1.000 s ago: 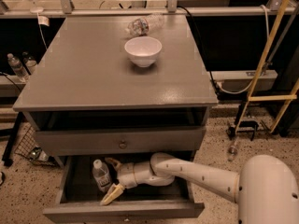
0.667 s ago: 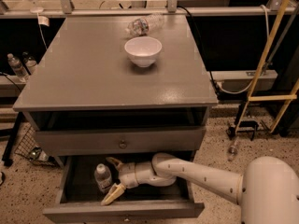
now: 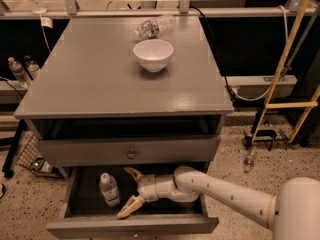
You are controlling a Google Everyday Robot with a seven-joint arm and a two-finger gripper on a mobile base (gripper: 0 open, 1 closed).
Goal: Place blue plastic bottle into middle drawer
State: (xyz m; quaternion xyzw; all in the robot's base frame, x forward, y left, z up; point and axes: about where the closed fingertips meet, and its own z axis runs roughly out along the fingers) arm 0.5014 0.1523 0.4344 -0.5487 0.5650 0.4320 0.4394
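The blue plastic bottle (image 3: pixel 109 189), clear with a white cap and a white label, rests in the left part of the pulled-out middle drawer (image 3: pixel 130 227), a wide grey box with a dark inside. My gripper (image 3: pixel 125 193) reaches into the drawer from the right on the white arm. Its jaws are spread open, one fingertip toward the back and one near the drawer's front rim. The bottle sits just left of the open jaws and is not held.
A flat grey drawer face with a round knob (image 3: pixel 131 154) is shut above the open drawer. On the cabinet top stand a white bowl (image 3: pixel 153 54) and a lying ridged clear bottle (image 3: pixel 155 26). A yellow ladder (image 3: pixel 287 64) is at right, and a small bottle (image 3: pixel 249 159) lies on the floor.
My gripper has drawn back slightly to the right, away from the bottle. The bottle stays in the drawer, hardly moved.
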